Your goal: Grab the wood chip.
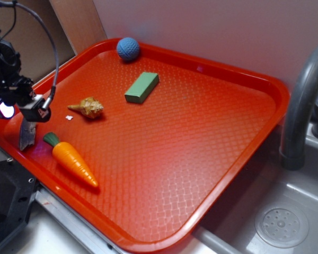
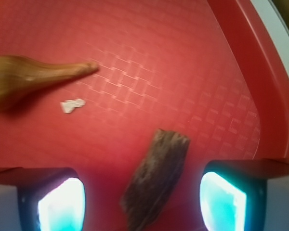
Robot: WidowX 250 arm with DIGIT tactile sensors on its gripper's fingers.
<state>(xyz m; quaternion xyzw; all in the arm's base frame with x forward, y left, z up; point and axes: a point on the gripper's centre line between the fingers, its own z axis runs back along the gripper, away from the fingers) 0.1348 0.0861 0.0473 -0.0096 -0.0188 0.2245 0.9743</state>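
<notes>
Red tray [image 1: 212, 132], textured in a waffle pattern, across most of the exterior view, beside a grey sink [image 1: 286, 222] with its faucet [image 1: 302, 100]. On the tray, well apart from the work: a green block [image 1: 142, 87] mid-tray and a blue knitted ball [image 1: 128, 48] at the far rim. Nearer the left edge: a toy carrot [image 1: 71, 159], a tan seashell [image 1: 88, 107], a tiny white scrap [image 1: 69, 117].

Gripper [image 2: 142, 199] at the tray's left edge, spread open, nothing held; glowing pads [image 2: 62, 204] either side of the wood chip [image 2: 156, 180] in the wrist view. Wood chip flat on the tray close to the left rim, just beside the carrot's green top, seashell tip a little way beyond it. Not touched by either pad.

Likely very light, dry and stiff, rough bark-like face with good friction, so little risk of slipping. Ragged edges probably brittle; gentle closing preferable to a hard squeeze. Thin and low on the tray, hence a deep approach needed, fingertips nearly at the surface. Best hold probably across the narrow width at mid-length, the long axis running slantwise between the pads.
</notes>
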